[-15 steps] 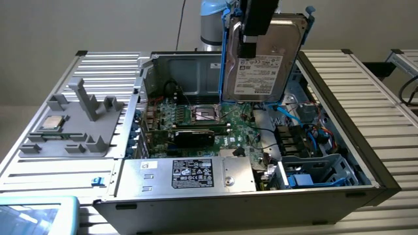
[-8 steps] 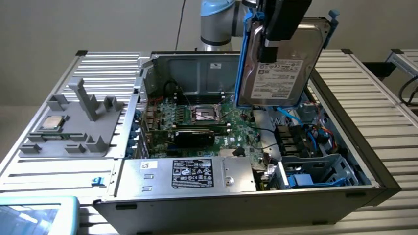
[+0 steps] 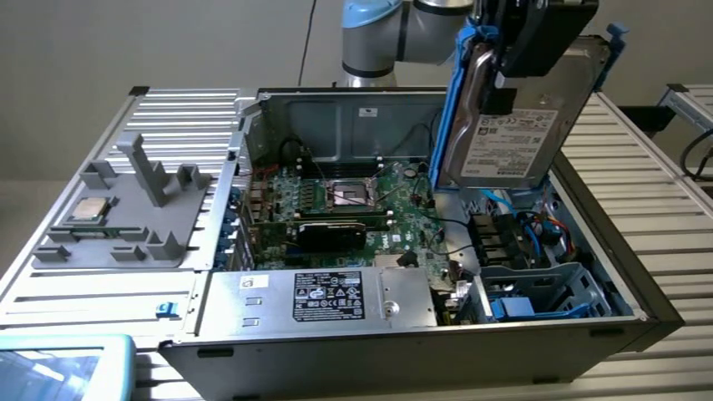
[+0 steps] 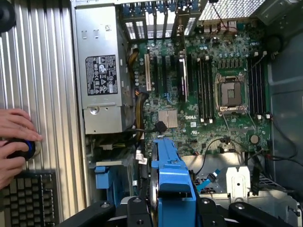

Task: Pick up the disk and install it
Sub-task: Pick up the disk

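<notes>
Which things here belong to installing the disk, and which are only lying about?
For the job:
- disk, held in the gripper above the open case
- drive cage inside the case, probably relevant

Lying about:
- CPU chip on the grey tray
- power supply
- keyboard
- a person's hand
</notes>
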Controlling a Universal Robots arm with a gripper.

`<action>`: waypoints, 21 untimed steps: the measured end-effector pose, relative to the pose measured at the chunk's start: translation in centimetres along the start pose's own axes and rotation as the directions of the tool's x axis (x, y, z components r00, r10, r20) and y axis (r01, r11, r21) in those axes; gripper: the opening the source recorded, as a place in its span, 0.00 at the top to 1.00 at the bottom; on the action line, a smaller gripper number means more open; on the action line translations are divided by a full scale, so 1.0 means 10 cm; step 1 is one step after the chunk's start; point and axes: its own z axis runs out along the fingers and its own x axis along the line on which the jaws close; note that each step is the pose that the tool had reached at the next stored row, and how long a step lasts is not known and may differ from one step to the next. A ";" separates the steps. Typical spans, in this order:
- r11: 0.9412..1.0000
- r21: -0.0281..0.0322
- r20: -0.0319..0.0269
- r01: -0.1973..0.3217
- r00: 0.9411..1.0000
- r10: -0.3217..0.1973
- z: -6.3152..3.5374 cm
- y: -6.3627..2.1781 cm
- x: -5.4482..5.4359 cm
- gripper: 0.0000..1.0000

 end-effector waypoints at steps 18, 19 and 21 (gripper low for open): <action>1.000 0.000 -0.002 0.000 1.000 0.000 -0.095 -0.403 0.39 0.63; 1.000 0.000 -0.002 0.000 1.000 0.000 -0.095 -0.416 0.42 0.63; 1.000 0.000 -0.002 0.000 1.000 0.000 -0.094 -0.441 0.47 0.63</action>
